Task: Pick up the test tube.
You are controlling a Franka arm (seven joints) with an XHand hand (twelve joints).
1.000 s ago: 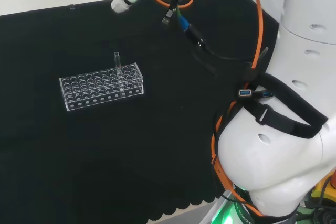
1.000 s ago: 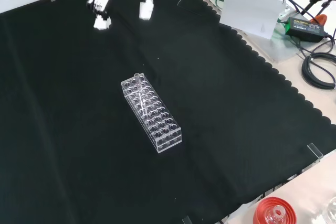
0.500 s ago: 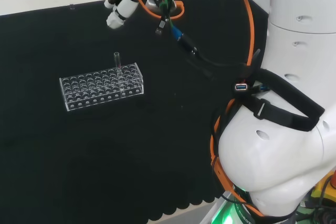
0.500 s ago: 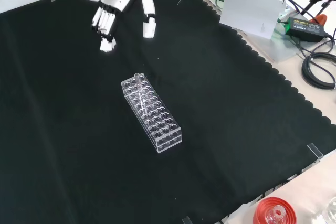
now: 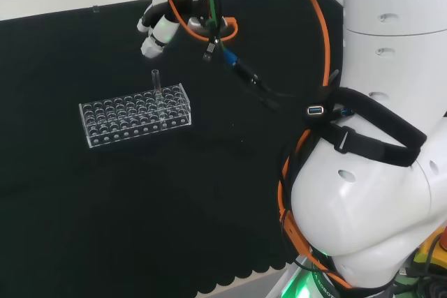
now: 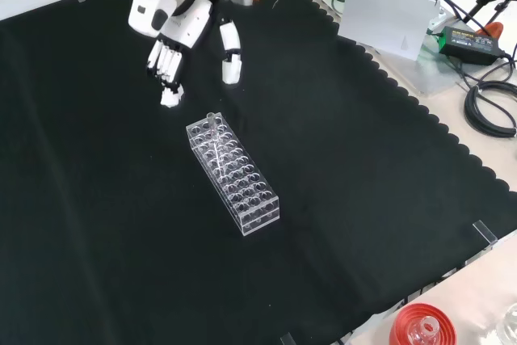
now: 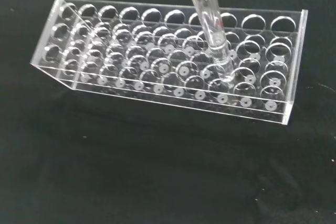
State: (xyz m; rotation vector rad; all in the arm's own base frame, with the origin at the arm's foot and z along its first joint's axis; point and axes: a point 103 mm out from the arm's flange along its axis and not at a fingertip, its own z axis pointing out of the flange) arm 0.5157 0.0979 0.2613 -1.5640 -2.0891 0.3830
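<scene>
I am bringing the hand (image 6: 179, 23) down toward the rack (image 6: 234, 177), closer than a second ago, fingers (image 6: 167, 66) spread and holding nothing. It is nearing the test tube (image 7: 212, 30) standing in the rack's end, so the grasp is not yet begun.

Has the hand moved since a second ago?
Yes. In the front view the hand has come down the picture toward the rack, which stayed put, and is open.

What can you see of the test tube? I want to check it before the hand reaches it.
The test tube is a clear, slim tube with an open, slightly flared mouth, and it looks empty. It stands nearly upright in a hole of the clear rack, near one end, with its upper part rising above the rack's top. The rack rests on the black cloth. In the front view the hand hovers open just beyond that end, not touching the tube.
</scene>
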